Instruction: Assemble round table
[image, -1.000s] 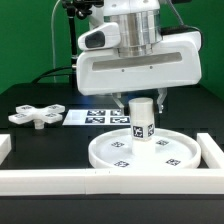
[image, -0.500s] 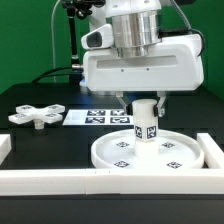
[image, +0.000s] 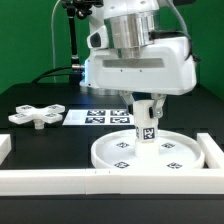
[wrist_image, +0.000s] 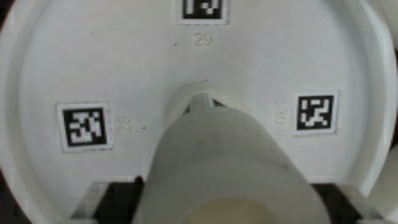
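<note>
- The white two-finger gripper (image: 145, 103) of the arm stands directly over the disc; its jaws are clenched on the upper end of the post, one on each side, as far as the exterior view shows.
- The wide white round plastic disc with a raised rim (image: 105, 152) lies flat on the black table, near the corner of the long white border rails (image: 50, 181); I judge it to be in place as the base of the work.
- The short white cylindrical post with small tags (image: 147, 126) stands on the centre of the disc, nearly upright; so I judge the step in hand to be the joining of the post to the centre hub (wrist_image: 201, 96), and it looks not finished.
- The white four-armed cross piece (image: 34, 115) lies apart at the exterior view's left, beside the flat marker board (image: 98, 117), touching nothing of the rest; fitting it on the post remains to be done.
- Hidden or unclear: the post covers most of the hub in the wrist view, so how deep it sits cannot be told; the fingertips are cut off at the picture's edge there.
</note>
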